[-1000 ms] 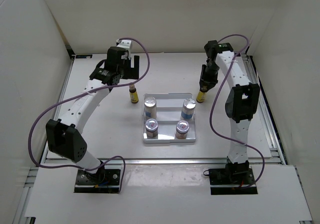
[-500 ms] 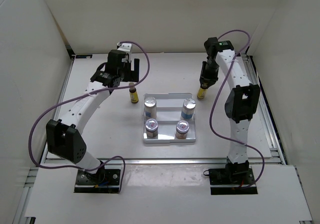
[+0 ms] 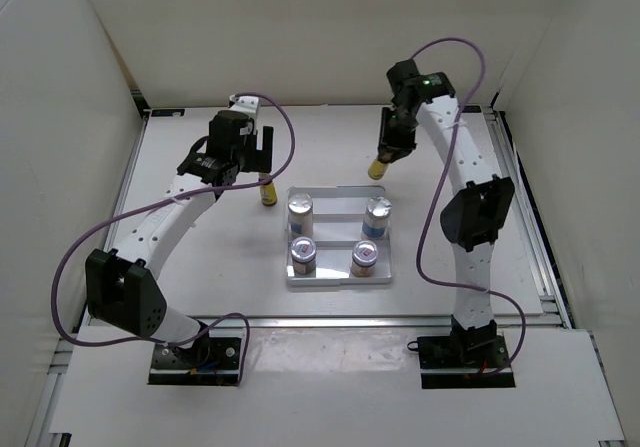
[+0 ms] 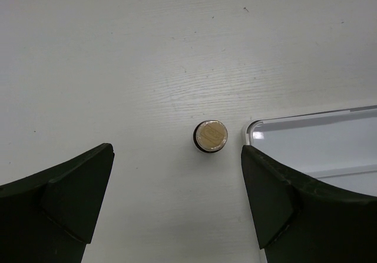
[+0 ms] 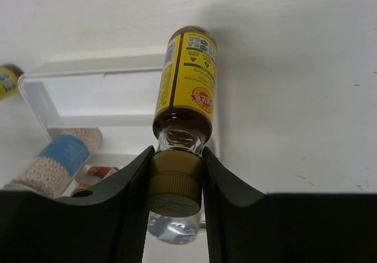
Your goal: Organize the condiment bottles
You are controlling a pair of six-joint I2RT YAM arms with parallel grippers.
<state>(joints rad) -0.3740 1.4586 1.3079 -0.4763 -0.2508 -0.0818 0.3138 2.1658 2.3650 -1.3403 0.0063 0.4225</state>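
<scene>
My right gripper is shut on the cap of a slim yellow-amber bottle and holds it off the table, behind the tray's back right corner. In the right wrist view the fingers clamp the cap and the bottle hangs over the tray's edge. The second slim bottle stands on the table left of the tray. My left gripper is open above it, and its cap shows between and beyond the jaws. Several silver-lidded jars stand in the white tray.
The tray's corner lies just right of the standing bottle. A blue-label jar shows in the tray below the held bottle. White walls close in the table at the back and both sides.
My right gripper has lifted its bottle off the table and carried it left and back, towards the tray's back edge. My left gripper has shifted slightly over the standing bottle.
</scene>
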